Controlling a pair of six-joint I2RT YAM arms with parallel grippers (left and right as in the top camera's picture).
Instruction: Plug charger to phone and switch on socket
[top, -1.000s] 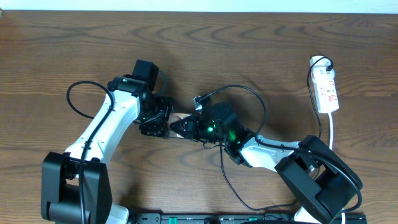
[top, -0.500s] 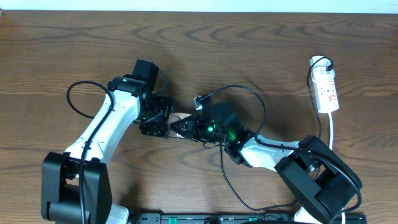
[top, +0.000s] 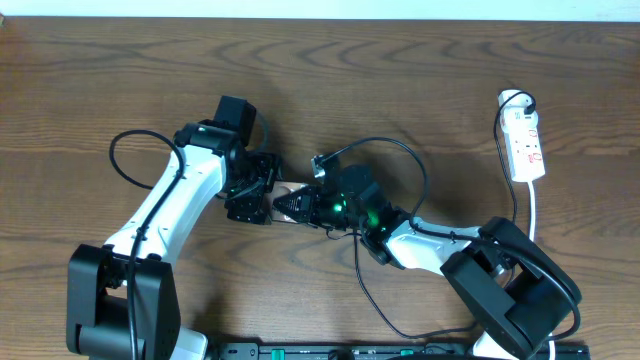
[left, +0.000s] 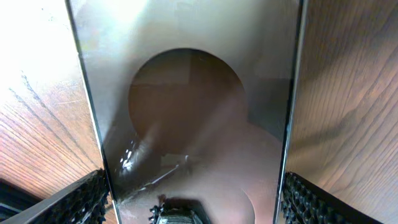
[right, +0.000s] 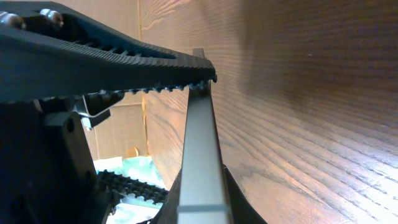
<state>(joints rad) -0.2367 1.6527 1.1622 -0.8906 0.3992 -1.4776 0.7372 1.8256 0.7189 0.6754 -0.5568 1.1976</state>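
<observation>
The phone (top: 284, 190) is a brownish-grey slab held roughly flat between the two grippers at mid-table. In the left wrist view the phone (left: 199, 112) fills the frame, glossy, with a dark round shape. My left gripper (top: 262, 195) straddles it, open, its ribbed fingers (left: 81, 199) standing just off the phone's long sides. My right gripper (top: 298, 203) is shut on the phone's thin grey edge (right: 202, 155) from the other end. The socket (top: 525, 145), a white power strip with red marks, lies far right. I cannot pick out the charger among the black cables.
A black plug (top: 521, 100) sits at the strip's far end, and its white cord (top: 535, 210) runs toward the front. Thin black cables (top: 400, 147) loop round the right arm. Another loop (top: 115, 165) hangs off the left arm. Wooden table (top: 400, 60) all round.
The left gripper's jaws have spread a little wider off the phone's sides. The right gripper and the phone have stayed where they were.
</observation>
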